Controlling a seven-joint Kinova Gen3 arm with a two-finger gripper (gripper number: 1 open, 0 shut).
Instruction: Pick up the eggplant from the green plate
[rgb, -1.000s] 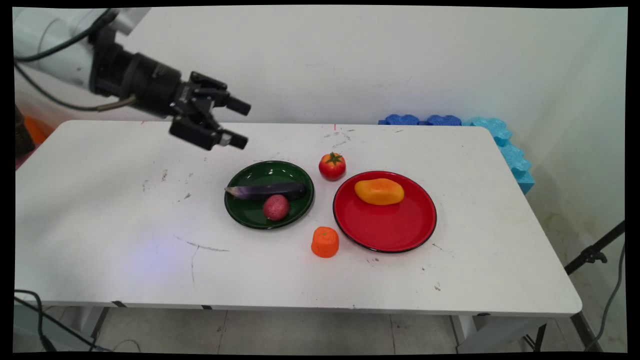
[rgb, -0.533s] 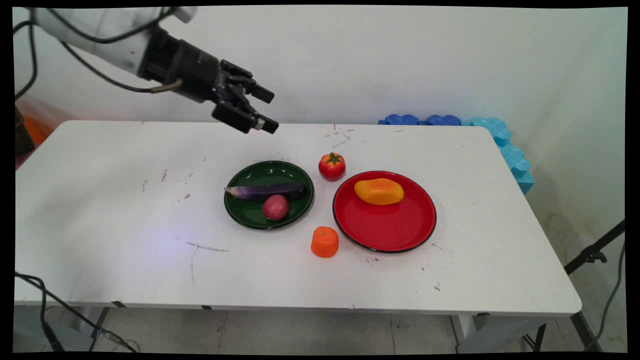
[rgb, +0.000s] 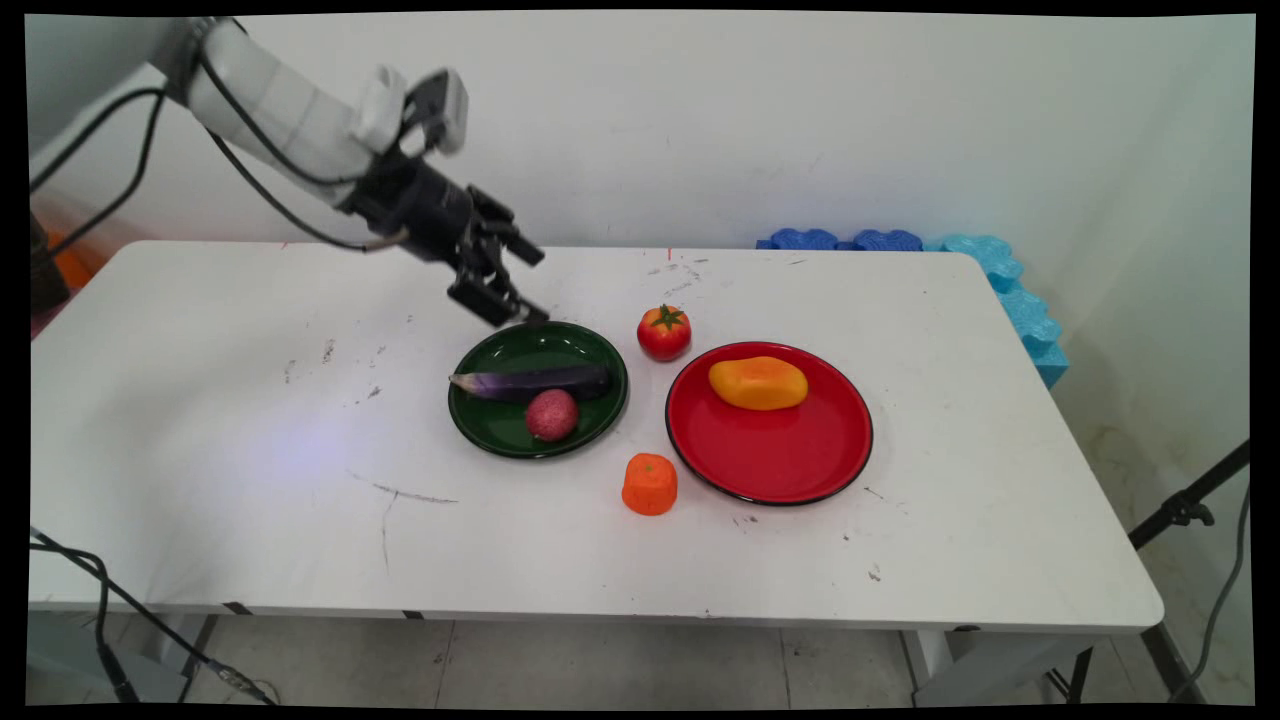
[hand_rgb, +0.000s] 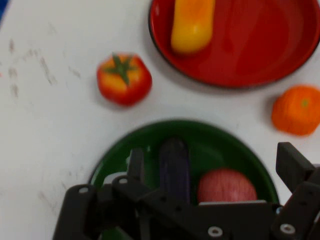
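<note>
Your pincer (rgb: 518, 288) hangs above the far-left rim of the green plate (rgb: 500, 432), empty, its two fingers spread apart and pointing down toward the plate. Nothing is gripped and nothing is being touched. All the items sit either on a plate or directly on the table (rgb: 200, 420).

Just below and ahead of the pincer, the green plate holds two things: a purple eggplant (rgb: 535, 381) lying across its middle, and a round pinkish-red fruit (rgb: 552, 414) touching the eggplant on the side away from the pincer.

Farther out, to the right beyond the green plate, the red plate (rgb: 790, 460) carries only a yellow-orange mango (rgb: 758, 383), on the part of the plate toward the wall; the rest of that plate is bare.

A tomato (rgb: 664, 332) stands on the table between the two plates' far edges. An orange tangerine (rgb: 650, 484) sits on the table near the plates' front edges, well apart from the pincer.
</note>
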